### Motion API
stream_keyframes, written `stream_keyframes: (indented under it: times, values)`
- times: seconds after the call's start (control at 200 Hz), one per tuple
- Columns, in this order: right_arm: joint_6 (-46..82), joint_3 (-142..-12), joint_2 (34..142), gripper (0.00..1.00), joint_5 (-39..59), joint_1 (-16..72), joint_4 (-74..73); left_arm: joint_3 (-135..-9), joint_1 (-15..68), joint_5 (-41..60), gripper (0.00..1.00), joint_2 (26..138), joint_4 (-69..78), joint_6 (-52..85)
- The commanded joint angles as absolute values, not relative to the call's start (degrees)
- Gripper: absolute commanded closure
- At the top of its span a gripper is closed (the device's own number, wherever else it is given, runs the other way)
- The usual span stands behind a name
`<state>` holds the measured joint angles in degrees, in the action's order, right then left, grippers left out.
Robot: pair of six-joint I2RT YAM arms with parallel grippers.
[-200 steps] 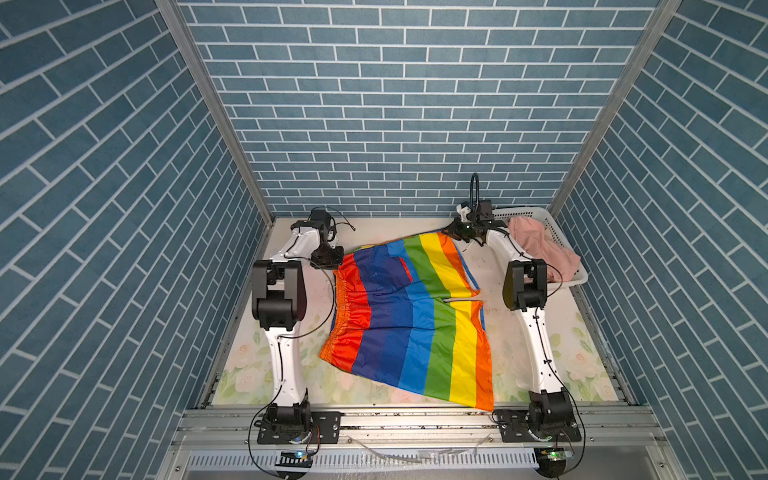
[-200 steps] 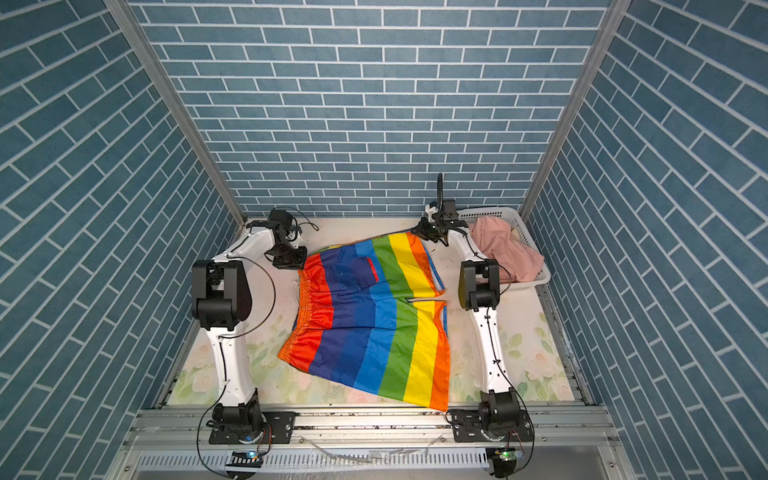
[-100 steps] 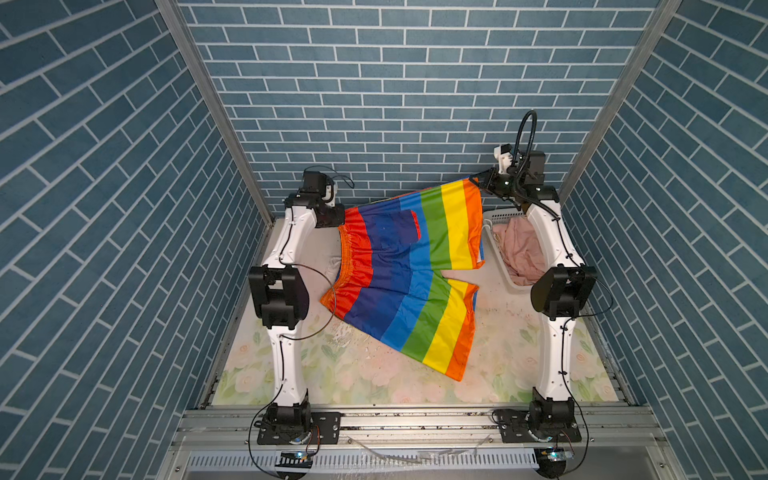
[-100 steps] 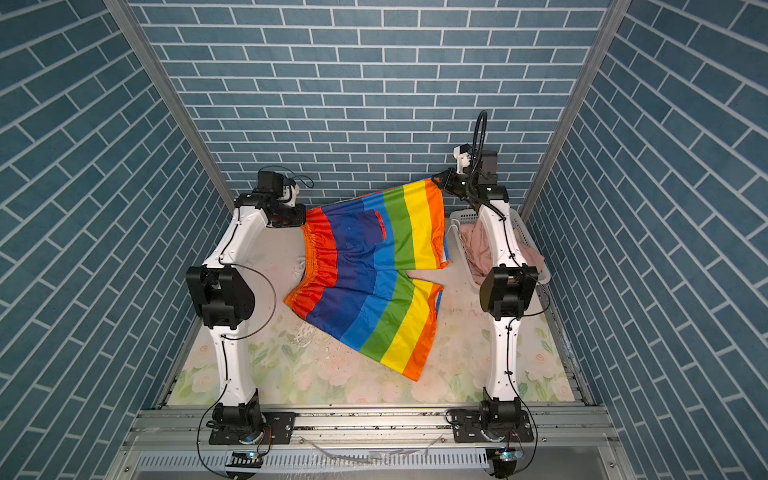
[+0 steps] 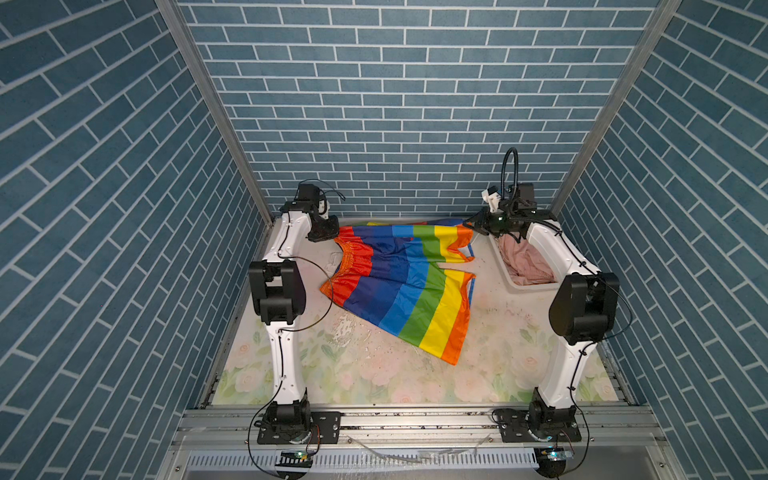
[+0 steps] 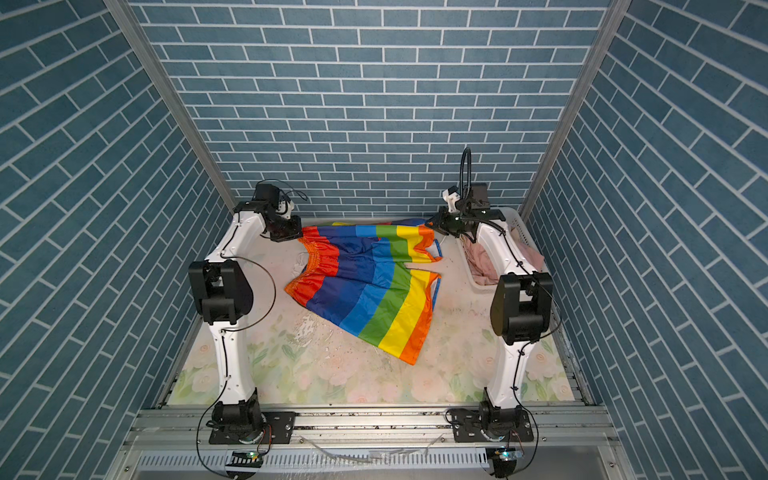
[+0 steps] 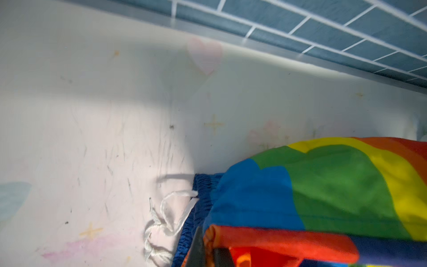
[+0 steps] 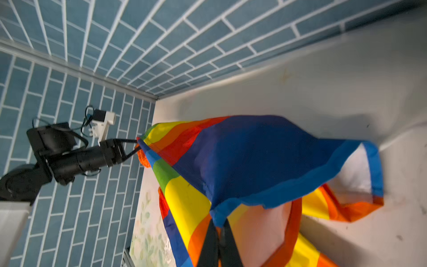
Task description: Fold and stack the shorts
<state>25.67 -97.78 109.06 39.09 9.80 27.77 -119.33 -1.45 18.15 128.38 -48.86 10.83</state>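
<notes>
Half a second ago I had the rainbow shorts (image 5: 407,291) hoisted high. Now they are down, with most of the cloth on the table (image 5: 374,374) and only the far edge lifted, which I read as spreading them for the first fold. Both arms reach above the table toward the back wall: the left gripper (image 5: 328,232) is pinched on the waistband corner, and the right gripper (image 5: 473,222) is pinched on a leg hem beside the basket (image 5: 515,286) holding the pink shorts (image 5: 523,262).

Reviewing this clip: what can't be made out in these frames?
Basket contents, both top views: the right arm covers part; only pink cloth shows.
Left gripper, both top views: fingertips hidden under its own wrist.
Right gripper, right wrist view: cut off at the edge, tips buried in rainbow shorts.
</notes>
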Motion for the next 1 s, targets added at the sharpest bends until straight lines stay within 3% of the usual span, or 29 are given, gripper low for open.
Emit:
stream_keyframes:
  times: [0.0,0.44,0.515,0.64,0.915,0.995]
  values:
    - [22.92,-88.99,97.92,1.00,34.88,11.22,21.99,-114.31,-4.77,17.03,0.96,121.05,-45.83,13.19]
    - [27.35,-48.91,65.15,1.00,31.99,16.78,17.52,-83.40,-4.97,19.93,0.76,103.95,-36.71,20.84]
    - [29.29,-42.30,62.88,1.00,31.89,18.92,15.47,-79.79,-5.01,19.51,0.66,102.60,-35.18,21.32]
    - [34.32,-32.57,62.68,1.00,31.46,23.58,7.90,-77.19,-5.06,19.17,0.49,101.89,-35.20,22.18]
    - [40.34,-25.21,73.97,1.00,28.31,30.23,-2.59,-74.95,-9.16,15.33,0.35,96.97,-38.09,24.75]
    - [42.02,-24.26,77.97,1.00,27.50,30.23,-5.03,-74.59,-11.29,16.09,0.25,96.08,-38.05,25.26]
